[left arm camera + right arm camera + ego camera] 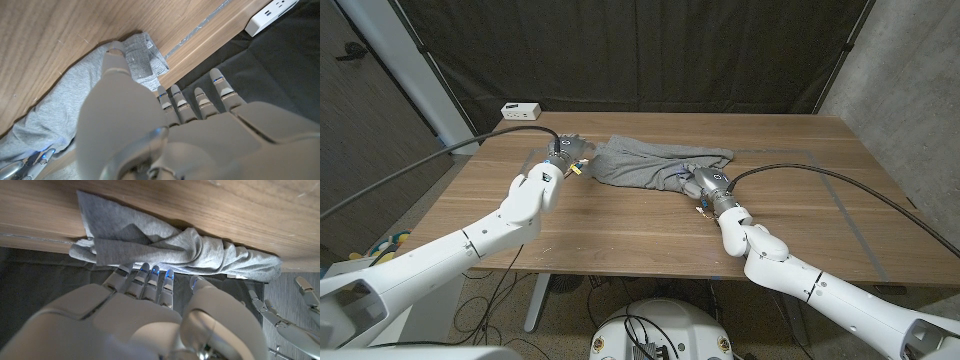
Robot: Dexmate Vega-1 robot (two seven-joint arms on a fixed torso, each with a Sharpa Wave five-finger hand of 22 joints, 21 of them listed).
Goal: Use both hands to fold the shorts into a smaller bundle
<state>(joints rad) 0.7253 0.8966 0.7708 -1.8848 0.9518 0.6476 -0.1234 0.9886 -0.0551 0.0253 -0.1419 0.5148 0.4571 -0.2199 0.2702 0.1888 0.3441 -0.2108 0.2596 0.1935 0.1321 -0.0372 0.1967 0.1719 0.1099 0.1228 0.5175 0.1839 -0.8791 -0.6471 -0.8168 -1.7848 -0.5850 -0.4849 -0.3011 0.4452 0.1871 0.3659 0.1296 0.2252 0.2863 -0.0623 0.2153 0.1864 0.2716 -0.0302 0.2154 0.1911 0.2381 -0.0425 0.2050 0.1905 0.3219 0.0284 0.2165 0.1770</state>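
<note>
- A wooden table (620,215) with a warm brown grain spans the middle of the head view; thin grey tape lines (848,215) mark a rectangle on its top.
- A white power strip (521,110) lies at the table's 11 o'clock corner.
- A dark curtain (650,50) hangs behind the table, across 12 o'clock.
- A rough grey wall (910,80) stands at 2 o'clock.
- A pale upright post (410,60) leans at 10 o'clock.
- Grey floor (430,200) shows at 9 o'clock, with colourful clutter (382,247) at 8 o'clock.
- Cables (505,290) trail under the table's near edge.
</note>
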